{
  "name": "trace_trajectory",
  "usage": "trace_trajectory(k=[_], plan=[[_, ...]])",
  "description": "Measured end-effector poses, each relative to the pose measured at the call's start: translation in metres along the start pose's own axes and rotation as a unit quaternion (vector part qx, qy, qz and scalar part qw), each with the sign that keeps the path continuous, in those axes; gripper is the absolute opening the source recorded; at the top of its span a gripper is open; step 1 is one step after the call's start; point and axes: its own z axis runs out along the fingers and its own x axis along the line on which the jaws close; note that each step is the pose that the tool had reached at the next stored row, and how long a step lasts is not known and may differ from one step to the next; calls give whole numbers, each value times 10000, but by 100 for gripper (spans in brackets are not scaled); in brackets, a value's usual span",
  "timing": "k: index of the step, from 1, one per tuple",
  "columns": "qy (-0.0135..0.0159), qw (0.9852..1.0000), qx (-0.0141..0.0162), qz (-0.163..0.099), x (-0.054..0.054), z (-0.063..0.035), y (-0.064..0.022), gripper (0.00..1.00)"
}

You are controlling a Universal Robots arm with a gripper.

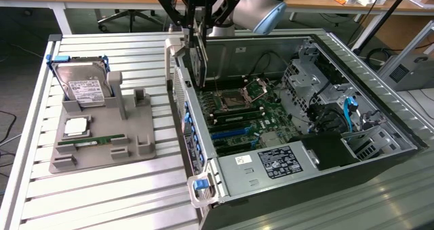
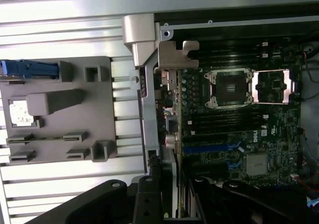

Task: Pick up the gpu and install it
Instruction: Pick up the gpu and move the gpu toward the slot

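A big metal table (image 1: pixel 122 199) made of long slats holds an open computer case (image 1: pixel 379 154). Inside it lies the green motherboard (image 1: pixel 261 113). A gray tray (image 1: pixel 101 156) sits by the table's edge at the exterior view's left, with a hard drive (image 1: pixel 81 85) and a memory stick (image 1: pixel 91 140) on it.

The claw (image 1: pixel 196 17) is pinched shut on the gpu (image 1: pixel 198 57). The card hangs straight down, up in the air, over the case wall that faces the tray.

I think the card should stay upright, and its bottom edge should line up with a blue slot (image 1: pixel 227 133).

The arm is cut off at the top. I cannot see the card's bottom edge well.
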Motion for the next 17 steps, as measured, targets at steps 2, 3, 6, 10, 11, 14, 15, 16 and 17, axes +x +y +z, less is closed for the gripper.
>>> trace_trajectory(k=[2,3,6,10,11,14,15,16,17], plan=[[0,10000,0,0,-3,2,0,27],[0,10000,0,0,-6,2,0,27],[0,10000,0,0,-14,4,1,27],[0,10000,0,0,-31,11,1,27],[0,10000,0,0,-32,11,1,27],[0,10000,0,0,-37,14,1,27],[0,10000,0,0,-39,15,1,27],[0,10000,0,0,-40,16,1,27],[0,10000,0,0,-41,16,0,27]])
